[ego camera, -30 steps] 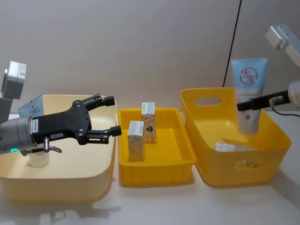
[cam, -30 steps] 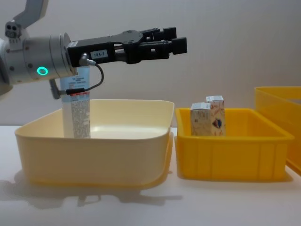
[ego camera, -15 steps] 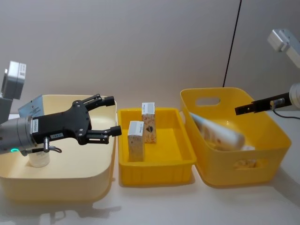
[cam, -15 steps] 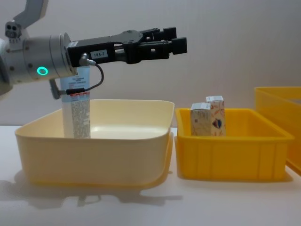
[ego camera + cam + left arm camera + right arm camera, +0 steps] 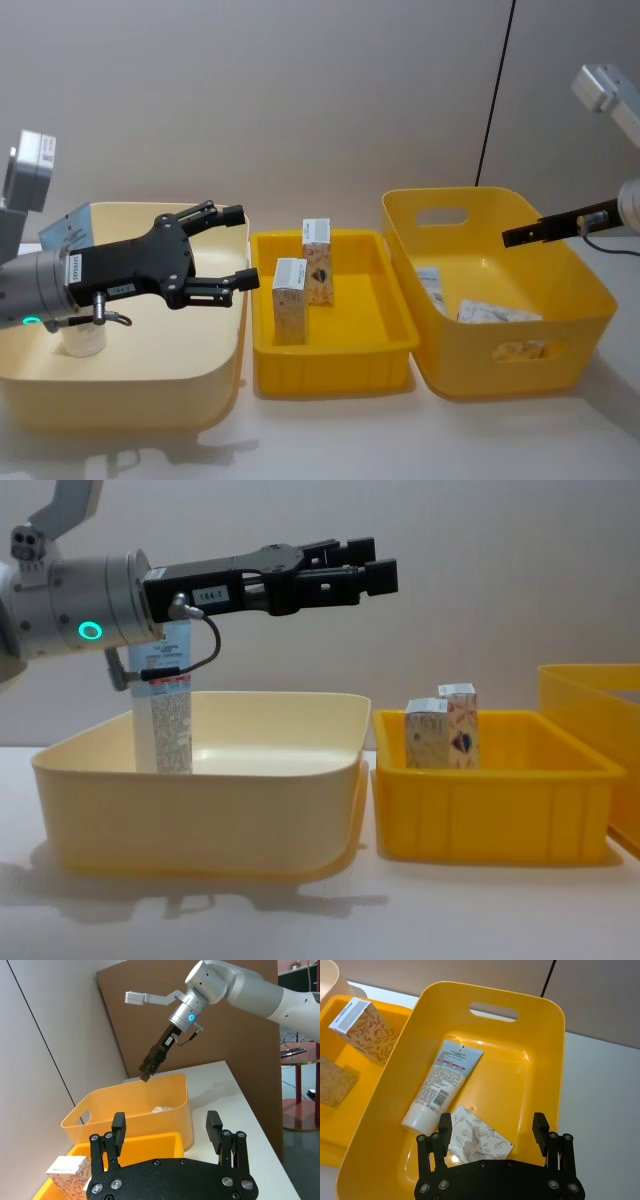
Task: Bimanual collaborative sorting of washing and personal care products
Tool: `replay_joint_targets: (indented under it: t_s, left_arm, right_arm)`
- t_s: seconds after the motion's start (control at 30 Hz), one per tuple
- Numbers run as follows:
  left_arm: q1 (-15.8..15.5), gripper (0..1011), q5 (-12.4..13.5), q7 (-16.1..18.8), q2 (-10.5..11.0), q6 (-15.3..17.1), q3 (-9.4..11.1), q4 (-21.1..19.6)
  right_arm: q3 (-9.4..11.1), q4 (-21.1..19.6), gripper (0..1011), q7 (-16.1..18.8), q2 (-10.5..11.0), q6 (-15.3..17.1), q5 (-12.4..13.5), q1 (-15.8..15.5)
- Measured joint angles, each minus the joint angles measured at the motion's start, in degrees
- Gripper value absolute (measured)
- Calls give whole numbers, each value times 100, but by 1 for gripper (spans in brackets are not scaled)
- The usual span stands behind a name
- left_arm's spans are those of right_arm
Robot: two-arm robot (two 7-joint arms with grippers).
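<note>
Tube with unreadable print lies beside 1 flat carton in the yellow bin, both the left gripper and the right gripper spread apart, holding nothing.

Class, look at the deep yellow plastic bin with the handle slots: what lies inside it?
Inside the deep yellow plastic bin lie a white-and-blue squeeze tube and a flat cream leaf-patterned carton, lying flat beside the tube's cap end. The open right claw covers part of the floor nearest the camera.

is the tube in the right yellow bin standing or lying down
Lying down: the tube rests flat on the floor of the right yellow bin, beside a flat carton.
</note>
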Motion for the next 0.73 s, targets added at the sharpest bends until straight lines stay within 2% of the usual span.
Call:
replay_joint_targets:
  t_s: [0.73]
  left_arm:
    - [0, 1000, 0, 0, 0, 0, 0, 0]
  right_arm:
    - [6, 10, 1001, 1, -1, 13, -1, 0]
